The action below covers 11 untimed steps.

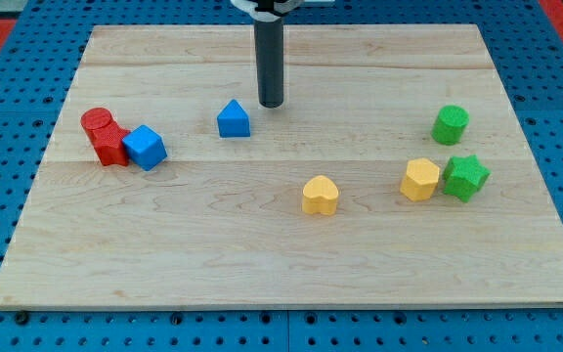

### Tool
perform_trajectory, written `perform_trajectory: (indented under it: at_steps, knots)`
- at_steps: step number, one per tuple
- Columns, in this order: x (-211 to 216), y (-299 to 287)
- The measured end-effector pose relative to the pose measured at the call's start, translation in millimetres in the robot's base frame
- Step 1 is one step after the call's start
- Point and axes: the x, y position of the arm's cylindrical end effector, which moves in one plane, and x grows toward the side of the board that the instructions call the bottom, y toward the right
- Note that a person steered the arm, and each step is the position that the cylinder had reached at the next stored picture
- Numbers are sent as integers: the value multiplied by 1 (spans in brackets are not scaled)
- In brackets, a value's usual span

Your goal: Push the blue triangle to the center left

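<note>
No claw is fitted, so nothing can be said to be spread, pressed together or pinching — the arm ends in a plain dark rod, and my tip [272,104] is seen resting on the wooden board [291,264] near the view's top, a little left of the middle. The blue triangle [234,119] is found just beside the tip, toward the view's left and slightly lower; a narrow gap appears to be left between them, so contact cannot be claimed.

The task is judged to be barely under way, if at all. The triangle is placed in the upper middle of the board, well apart from the centre of the left edge, and nearly the whole push is left to be made. The tip is set on the block's right and upper side, which is judged a fair starting place for driving it leftward and a little downward.

Along that path a cluster is met: a blue cube [145,147] touching a red block [110,145], with a red cylinder [97,121] just behind it. These are judged likely to be struck or shoved if the triangle is carried straight across.

Elsewhere a yellow heart-shaped block [321,195] is seen below the middle, and at the view's right a yellow block [420,180], a green star-like block [465,177] and a green cylinder [450,125] — all well apart from the work
</note>
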Motion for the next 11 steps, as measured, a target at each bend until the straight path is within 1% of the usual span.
perform_trajectory:
  at_steps: [3,4,5,6,7,8,10,11]
  knots:
    - [17,-10]
    - [35,-41]
    - [38,-65]
    - [38,-74]
    - [45,-112]
    - [45,-127]
    - [45,-133]
    - [45,-149]
